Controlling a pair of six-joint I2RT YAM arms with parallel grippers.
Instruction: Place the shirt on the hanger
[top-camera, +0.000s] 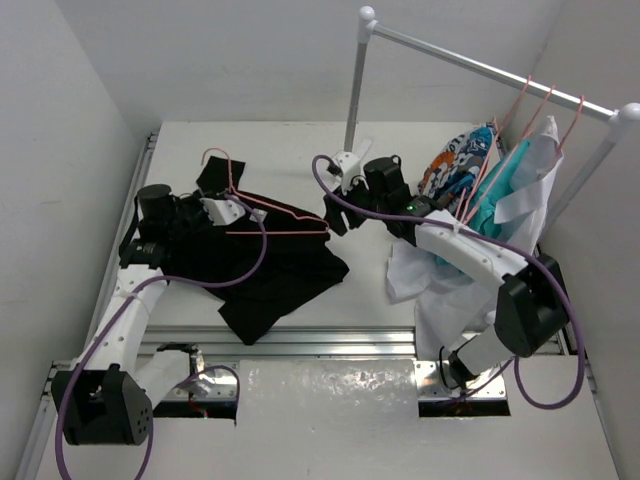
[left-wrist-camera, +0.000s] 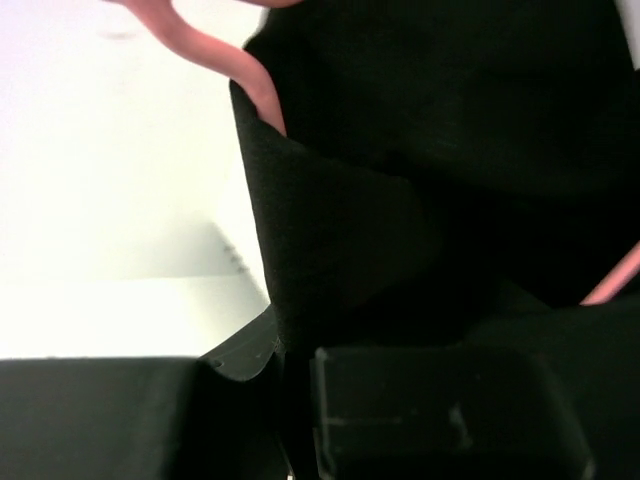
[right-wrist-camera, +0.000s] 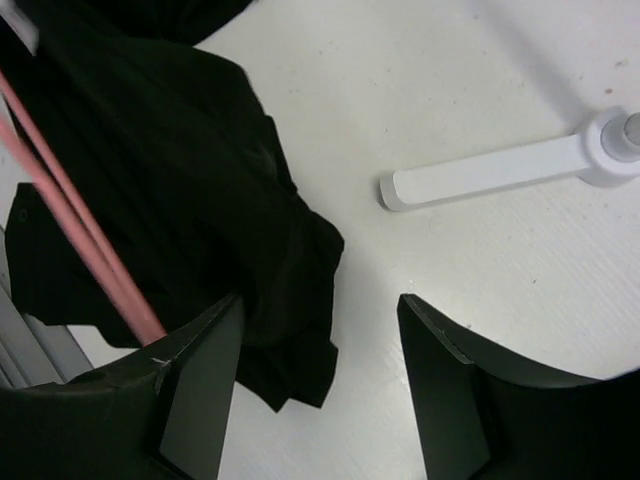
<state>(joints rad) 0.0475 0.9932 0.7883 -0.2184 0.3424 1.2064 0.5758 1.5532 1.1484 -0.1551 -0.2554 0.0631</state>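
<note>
The black shirt (top-camera: 275, 270) lies bunched on the table left of centre. The pink hanger (top-camera: 280, 232) rests on top of it, hook (top-camera: 222, 160) pointing to the far side. My left gripper (top-camera: 225, 210) is at the shirt's upper part, near the hook. In the left wrist view it (left-wrist-camera: 290, 365) is shut on a fold of the shirt (left-wrist-camera: 340, 230), with the hanger (left-wrist-camera: 215, 55) passing into the cloth just above. My right gripper (top-camera: 336, 216) hovers at the hanger's right end. In the right wrist view it (right-wrist-camera: 320, 310) is open, nothing between its fingers, with the shirt (right-wrist-camera: 170, 150) and hanger (right-wrist-camera: 80, 240) beside its left finger.
A white clothes rack (top-camera: 355, 90) stands at the back right, its foot (right-wrist-camera: 490, 170) lying on the table near my right gripper. Patterned, teal and white garments (top-camera: 480, 180) hang on pink hangers from its rail. White cloth (top-camera: 430, 290) drapes under my right arm.
</note>
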